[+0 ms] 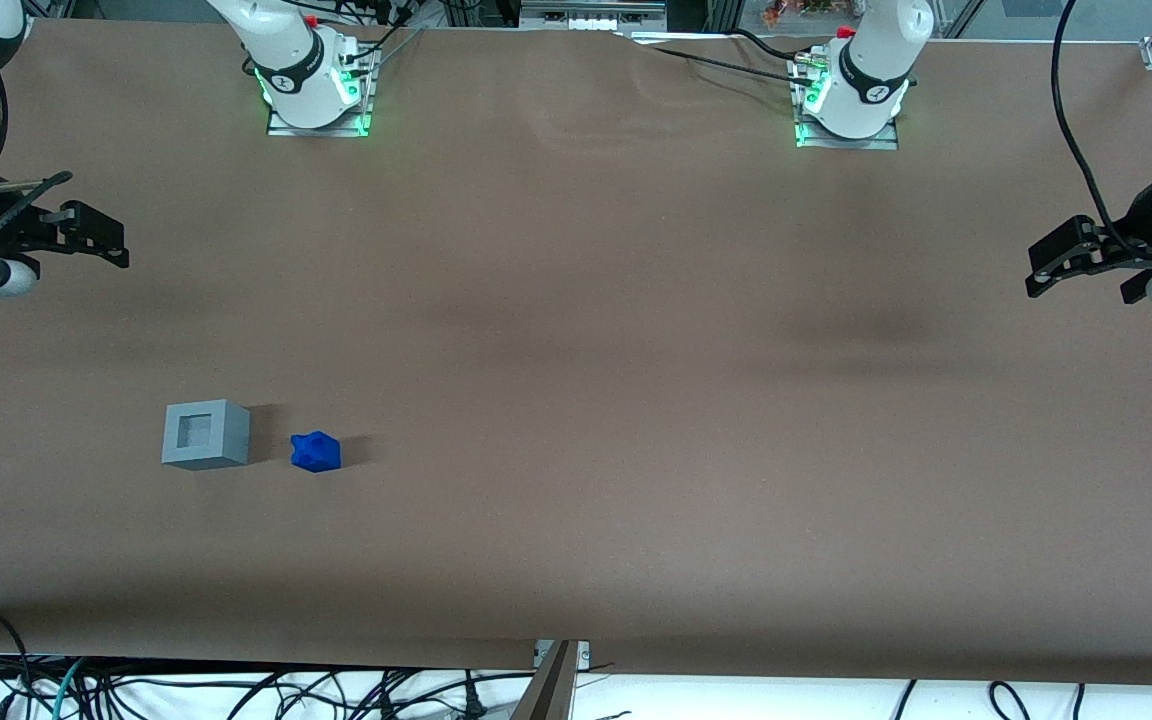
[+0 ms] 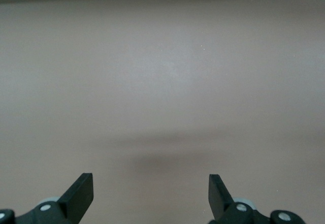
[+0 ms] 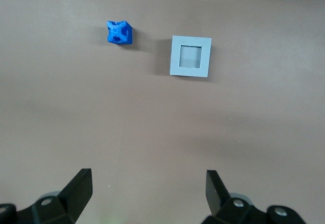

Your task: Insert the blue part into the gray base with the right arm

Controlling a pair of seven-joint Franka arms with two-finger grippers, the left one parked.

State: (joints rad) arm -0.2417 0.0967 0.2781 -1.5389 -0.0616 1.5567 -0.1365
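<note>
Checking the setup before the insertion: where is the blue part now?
The blue part lies on the table beside the gray base, apart from it, toward the table's middle; the open gripper hovers elsewhere.

The black two-finger pincer (image 1: 106, 240) hangs with fingers spread, well apart from the small bright-blue plastic block (image 1: 315, 452) and light-gray plastic cube (image 1: 206, 434); bare brown surface (image 1: 576, 350) lies between, and a narrow gap separates the two.

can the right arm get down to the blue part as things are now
Probably yes. The blue part lies alone on the brown table, beside but apart from the gray base, nothing over it. The right arm's gripper hangs open and empty, farther from the front camera than both.
</note>
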